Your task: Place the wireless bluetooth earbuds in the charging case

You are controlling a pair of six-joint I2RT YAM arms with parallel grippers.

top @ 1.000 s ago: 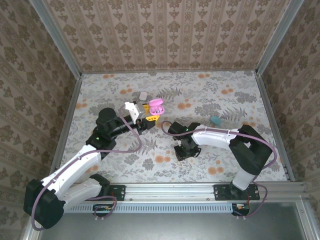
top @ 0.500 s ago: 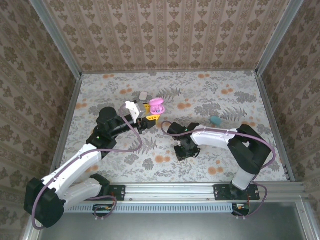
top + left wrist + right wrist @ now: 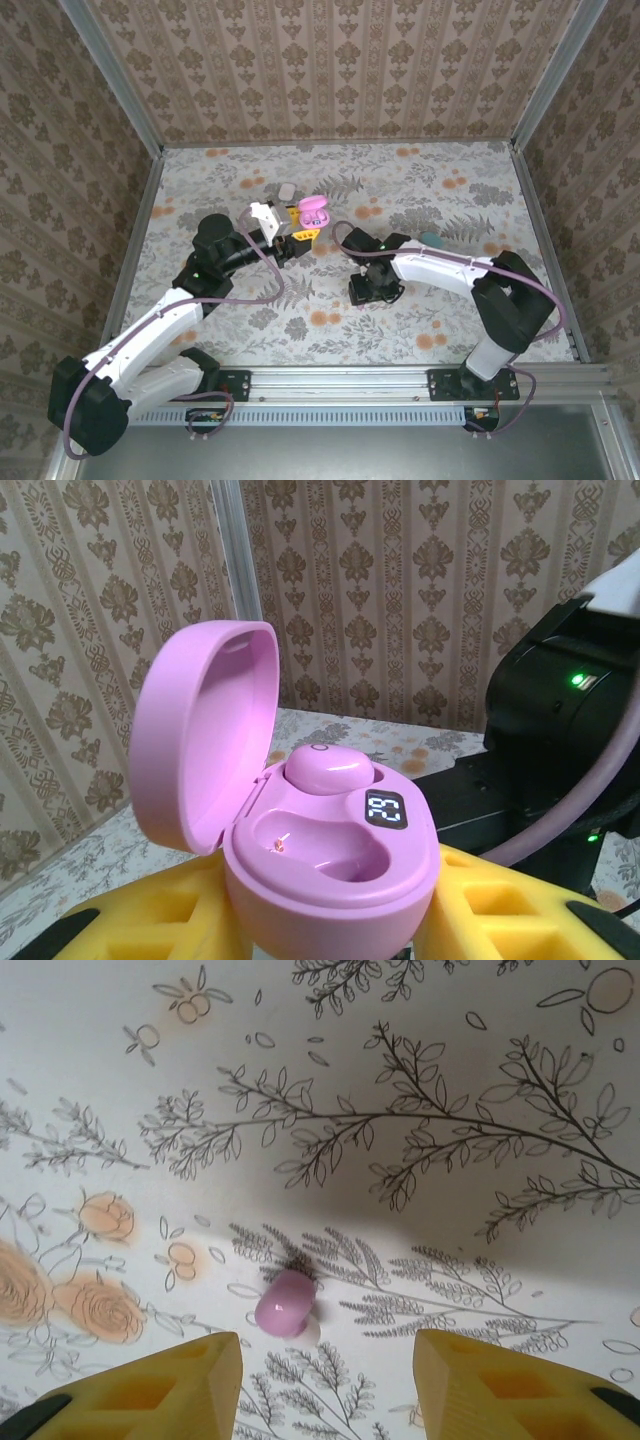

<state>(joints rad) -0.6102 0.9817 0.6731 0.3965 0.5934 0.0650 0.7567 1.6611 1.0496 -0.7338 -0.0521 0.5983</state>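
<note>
Left gripper: clamped on open pink charging case, one pink earbud seated | Right gripper: fingers stood apart, held nothing | second pink earbud: lay loose on floral tabletop, just ahead of right fingertips.

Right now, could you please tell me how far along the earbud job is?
Done: the pink case is open, with one pink earbud seated. In hand: the left tool grips the case; the right tool is open above the second pink bud, which lies on the table. Left: pick that bud up and seat it in the empty slot.
</note>
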